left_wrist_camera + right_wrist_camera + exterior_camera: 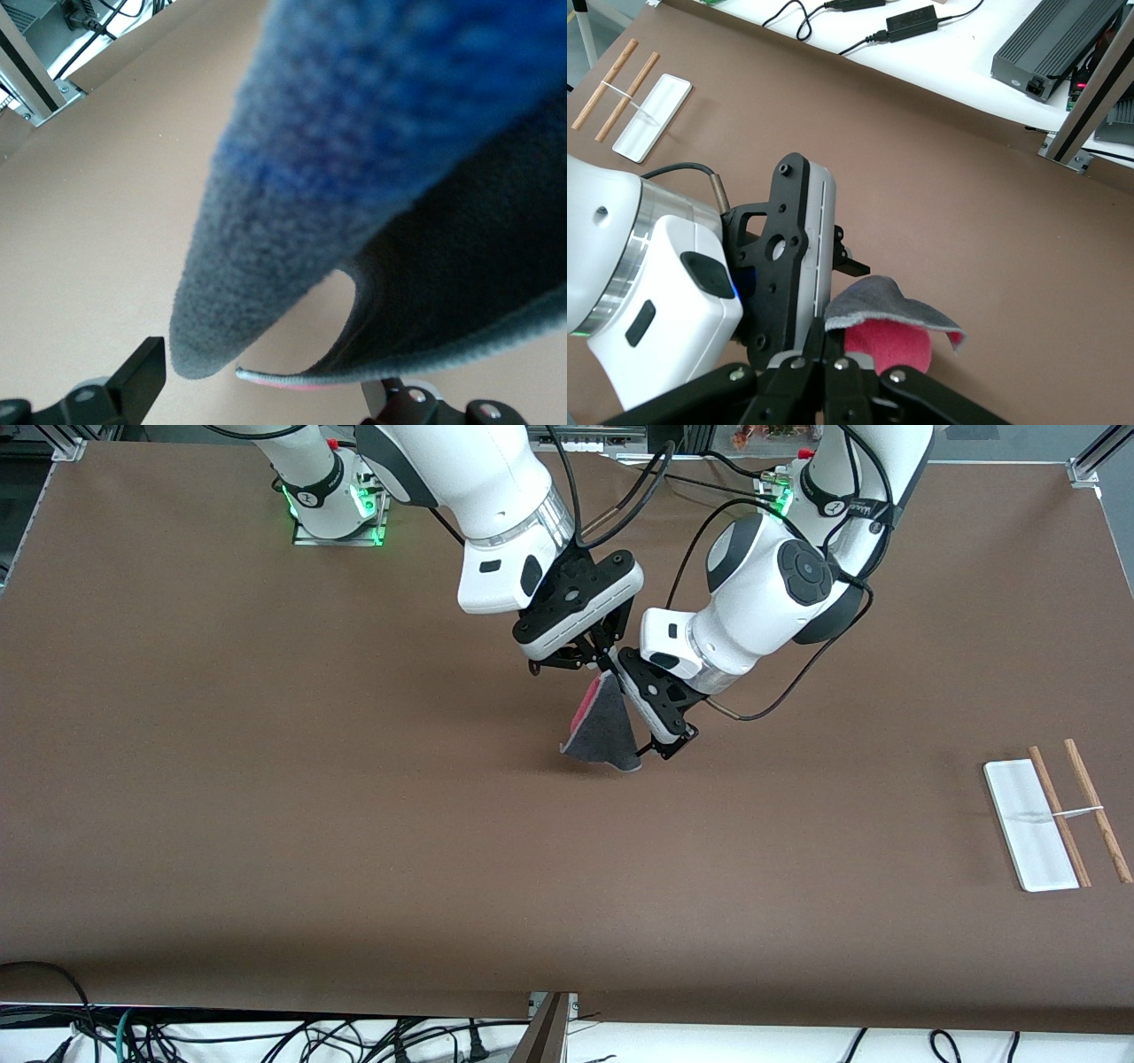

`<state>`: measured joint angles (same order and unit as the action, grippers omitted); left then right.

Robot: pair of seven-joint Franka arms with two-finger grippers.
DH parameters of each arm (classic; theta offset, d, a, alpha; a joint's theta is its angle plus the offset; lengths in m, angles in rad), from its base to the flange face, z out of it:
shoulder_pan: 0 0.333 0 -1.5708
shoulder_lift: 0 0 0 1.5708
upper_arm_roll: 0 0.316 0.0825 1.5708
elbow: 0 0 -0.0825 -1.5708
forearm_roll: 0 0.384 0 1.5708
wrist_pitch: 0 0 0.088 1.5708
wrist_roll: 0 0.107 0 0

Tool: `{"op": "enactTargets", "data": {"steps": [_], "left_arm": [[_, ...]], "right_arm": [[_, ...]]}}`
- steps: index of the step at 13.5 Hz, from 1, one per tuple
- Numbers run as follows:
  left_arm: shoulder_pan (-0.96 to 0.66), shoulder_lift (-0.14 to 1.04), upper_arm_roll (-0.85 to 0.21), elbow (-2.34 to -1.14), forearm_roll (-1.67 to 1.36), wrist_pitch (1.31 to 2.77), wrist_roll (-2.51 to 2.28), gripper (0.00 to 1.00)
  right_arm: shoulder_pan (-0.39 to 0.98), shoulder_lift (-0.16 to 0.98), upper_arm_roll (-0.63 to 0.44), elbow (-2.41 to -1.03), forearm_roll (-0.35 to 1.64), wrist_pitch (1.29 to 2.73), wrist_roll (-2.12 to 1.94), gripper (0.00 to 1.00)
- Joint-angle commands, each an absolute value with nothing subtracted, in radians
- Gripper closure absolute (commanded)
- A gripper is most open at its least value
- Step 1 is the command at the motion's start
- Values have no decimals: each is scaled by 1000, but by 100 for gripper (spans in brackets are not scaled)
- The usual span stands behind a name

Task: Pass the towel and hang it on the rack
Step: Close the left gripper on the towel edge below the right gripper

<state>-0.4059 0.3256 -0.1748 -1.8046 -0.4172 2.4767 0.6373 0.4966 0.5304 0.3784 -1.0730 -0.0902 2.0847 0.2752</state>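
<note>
No readable text, labels or numbers

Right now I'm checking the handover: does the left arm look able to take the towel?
Probably yes. The towel hangs from the shut right gripper over the middle of the table, and the open left gripper sits right beside its lower edge. Nothing stands between them; the rack is well away.
</note>
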Motion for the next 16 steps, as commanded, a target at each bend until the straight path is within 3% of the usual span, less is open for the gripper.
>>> {"op": "enactTargets", "data": {"steps": [1,16], "left_arm": [[-411,311,-167,-1807,-442,2471,680,3],[-391,261,-170,-1864,-446,2421,719,2]], "right_arm": [[495,526,382,-1060,-97,2072,268,100],[495,526,382,-1060,-97,2074,268,100]]}}
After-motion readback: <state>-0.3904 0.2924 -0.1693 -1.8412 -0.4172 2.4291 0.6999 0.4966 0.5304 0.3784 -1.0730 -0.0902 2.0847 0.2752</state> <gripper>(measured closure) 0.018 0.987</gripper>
